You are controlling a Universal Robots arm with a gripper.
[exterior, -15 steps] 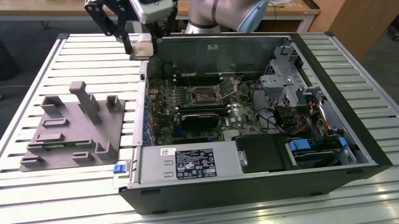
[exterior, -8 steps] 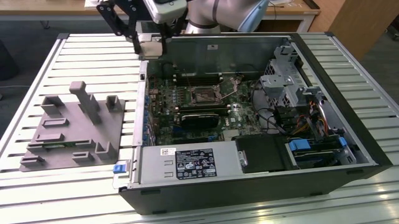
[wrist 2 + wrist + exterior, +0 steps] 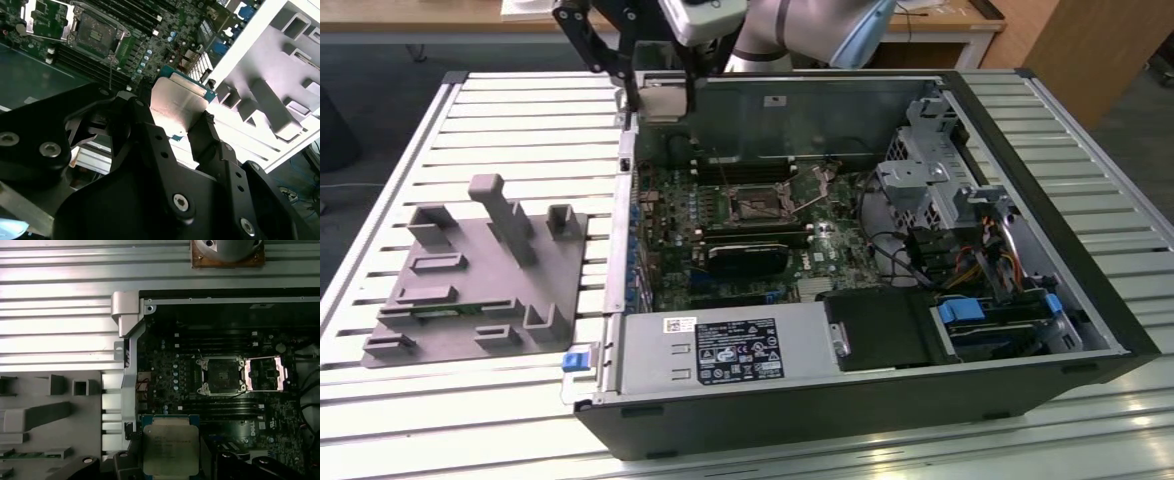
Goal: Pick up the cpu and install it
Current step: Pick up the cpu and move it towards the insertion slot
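The big black computer case [image 3: 881,410] lies open on the desk [image 3: 520,130]. Inside it sits a green board [image 3: 670,215] with a black square socket [image 3: 757,203] in the middle. The case also holds a silver box [image 3: 654,360] with a label on it, a metal cage [image 3: 927,170] and a bunch of coloured wires [image 3: 981,265].

Beside the case, on the exterior view's left, is the grey tray [image 3: 467,290]. A thin green stick [image 3: 447,311] lies in one of its slots.

The hand [image 3: 660,105] hangs above the far corner of the case, on the side near the tray. It is closed on the cpu [image 3: 180,102], with a black finger [image 3: 200,135] pressed to each side.

In the exterior view the cpu is just a small pale square up in the hand. The second wrist view shows its shiny silver top and its green edge. The first wrist view looks straight down and shows that the socket's metal lid [image 3: 265,374] is flipped open beside it. There the cpu is off to one side of the socket, well apart from it and near the case wall by the tray.
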